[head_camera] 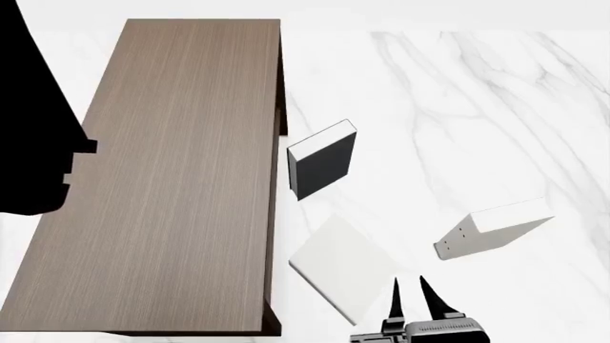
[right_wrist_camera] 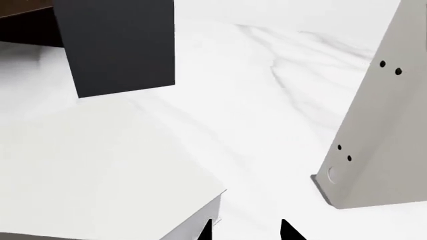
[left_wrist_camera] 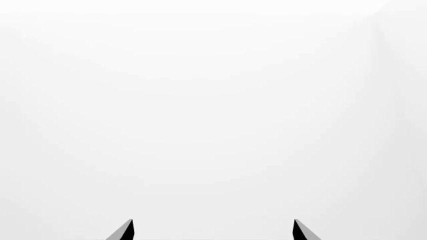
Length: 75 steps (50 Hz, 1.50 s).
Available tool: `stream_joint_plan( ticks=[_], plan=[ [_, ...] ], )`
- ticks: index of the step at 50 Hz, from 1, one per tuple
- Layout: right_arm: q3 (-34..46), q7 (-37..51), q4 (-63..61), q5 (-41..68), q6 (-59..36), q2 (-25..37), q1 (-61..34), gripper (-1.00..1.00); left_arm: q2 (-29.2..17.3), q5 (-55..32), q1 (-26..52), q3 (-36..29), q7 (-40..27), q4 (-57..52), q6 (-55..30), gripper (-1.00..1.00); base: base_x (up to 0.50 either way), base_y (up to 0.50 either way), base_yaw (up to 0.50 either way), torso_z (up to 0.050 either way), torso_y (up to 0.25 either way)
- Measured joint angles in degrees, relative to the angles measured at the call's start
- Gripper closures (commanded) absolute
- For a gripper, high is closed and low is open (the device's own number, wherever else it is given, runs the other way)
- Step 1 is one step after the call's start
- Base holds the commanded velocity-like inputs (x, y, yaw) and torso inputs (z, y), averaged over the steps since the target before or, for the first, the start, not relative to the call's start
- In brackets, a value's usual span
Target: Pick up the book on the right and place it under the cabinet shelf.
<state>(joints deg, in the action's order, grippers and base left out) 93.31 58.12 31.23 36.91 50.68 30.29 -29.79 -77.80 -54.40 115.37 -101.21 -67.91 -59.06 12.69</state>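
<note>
You are working over a white marbled tabletop (head_camera: 476, 93); the book (head_camera: 341, 266) is lying flat just beside the cabinet shelf (head_camera: 181, 179); your right gripper (head_camera: 412, 299) is hovering at its corner, prongs slightly parted, gripping nothing; closing there is risking a slipping pinch; the dotted book (head_camera: 491, 232) and dark book (head_camera: 322, 160) are standing near; the left gripper (left_wrist_camera: 213, 230) is spread.

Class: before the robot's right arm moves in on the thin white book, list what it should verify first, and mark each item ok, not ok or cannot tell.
1. Target identified: the thin white book lies flat beside the cabinet shelf: ok.
2. Right end effector open, empty: ok.
3. Fingertips around the book's edge: not ok; they sit just off its near corner.
4. Neighbours clear: dark book and dotted white book lie apart from the target: ok.
5. Space under the shelf free: cannot tell.
6. Left end effector open, away from the books: ok.
</note>
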Motion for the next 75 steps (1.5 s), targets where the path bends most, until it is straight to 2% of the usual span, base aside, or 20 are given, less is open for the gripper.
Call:
stream_joint_plan(
  ticks=[17,47,58,75],
  plan=[
    [0.0,-3.5,2.3,0.1,-1.0,-2.7,-1.9,-1.0,-0.6,0.3,-0.3,-0.2,0.4,0.3,0.3,-1.0,0.01,0.01,0.01,0.0,-0.007],
    [-2.4,-15.8,7.2,1.6,-5.7,-8.1,-6.5,-1.0,-2.3,0.0,-0.3,0.4,1.7,0.5,0.6,-1.0,0.01,0.01,0.01,0.0,-0.007],
    [-2.8,-18.0,5.5,1.8,-9.3,-8.6,-7.6,-1.0,-2.9,0.2,-0.5,0.8,2.0,0.7,1.0,-1.0,0.01,0.01,0.01,0.0,-0.01],
    [-3.9,-21.9,8.5,1.4,-9.4,-12.1,-7.9,-1.0,-3.7,0.1,-0.6,1.3,2.5,0.6,1.0,-1.0,0.01,0.01,0.02,0.0,-0.012]
  ],
)
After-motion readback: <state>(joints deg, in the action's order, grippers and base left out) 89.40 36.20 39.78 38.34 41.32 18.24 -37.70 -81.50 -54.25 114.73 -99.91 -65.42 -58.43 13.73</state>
